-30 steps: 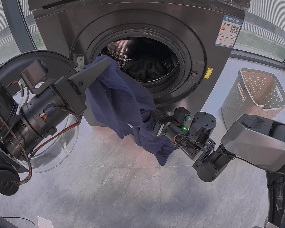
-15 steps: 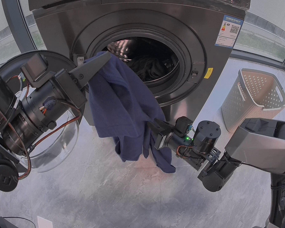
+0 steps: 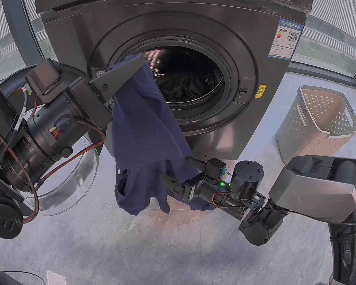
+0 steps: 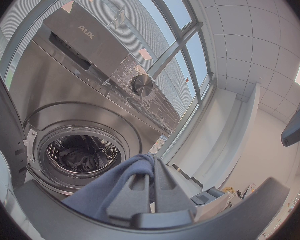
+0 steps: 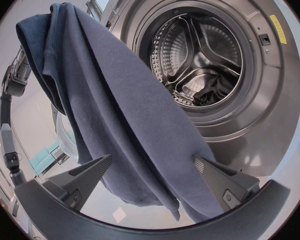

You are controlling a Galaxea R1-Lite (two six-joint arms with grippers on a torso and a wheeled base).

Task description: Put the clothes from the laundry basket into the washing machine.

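From the head view, the washing machine (image 3: 241,72) stands with its round door (image 3: 67,179) swung open on the robot's left. Dark clothes (image 3: 184,86) lie heaped in the bottom of its drum. The left gripper (image 3: 136,62) is raised to the left rim of the drum opening, its fingers clamped on the top of a navy garment (image 3: 146,131). The cloth hangs from there, down in front of the machine and well clear of the floor. The right gripper (image 3: 175,169) sits low by the garment's lower folds, fingers spread apart with nothing clamped between them. The laundry basket (image 3: 294,129), pale and perforated, stands on the floor to the right of the machine, well apart from both arms.

In the left wrist view, the left gripper (image 4: 152,170) has its two fingers pressed together on a bunched edge of the navy garment (image 4: 103,190). Beyond it the drum gapes open, and the dark clothes (image 4: 78,157) rest inside.

In the right wrist view, the right gripper (image 5: 151,160) has its fingers wide apart. The navy garment (image 5: 123,100) drapes down between them in a long slanting fold, loose rather than pinched. Behind the cloth is the metal drum (image 5: 190,50), with the dark clothes (image 5: 211,90) lying at its lower side.
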